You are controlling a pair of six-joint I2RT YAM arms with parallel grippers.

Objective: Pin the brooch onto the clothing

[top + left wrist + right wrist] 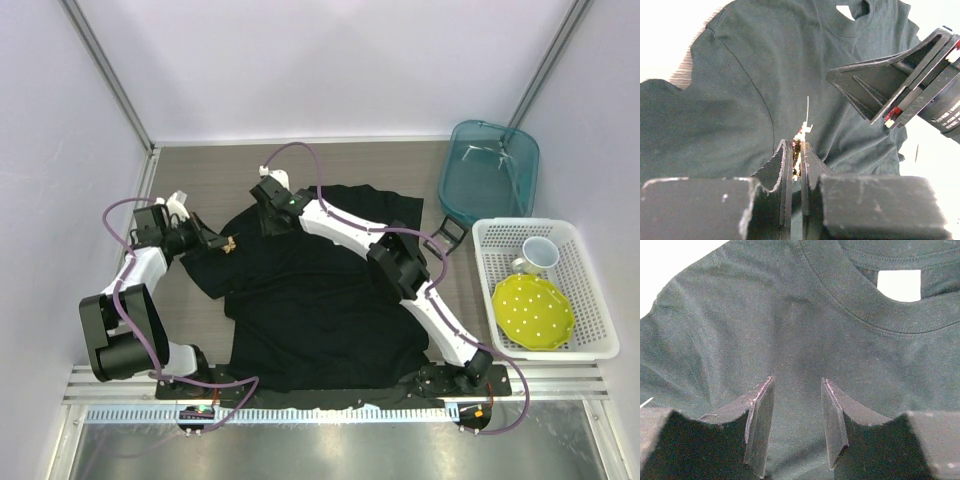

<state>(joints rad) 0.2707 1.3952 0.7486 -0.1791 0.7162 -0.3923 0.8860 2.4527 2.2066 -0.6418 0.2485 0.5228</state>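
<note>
Large black short-sleeved T-shirt (pixel 320 320), plain. Tiny maple-leaf brooch (pixel 229 245) shows golden-orange. Brown-grey wood-grain table (pixel 200 170). Far right: teal see-thru plastic tub (pixel 450 185). Right: white plastic lattice basket (pixel 592 300) w/ yellow-green round plate (pixel 533 310), white dots, & white mug (pixel 541 255).

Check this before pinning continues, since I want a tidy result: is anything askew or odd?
The black short-sleeved T-shirt lies crooked and wrinkled, not flat. The left gripper pinches the tiny maple-leaf brooch near one shoulder. Nothing looks spilled or damaged.

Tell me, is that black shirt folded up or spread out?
Spread out: the shirt lies open on the table, sleeves out to each side.
</note>
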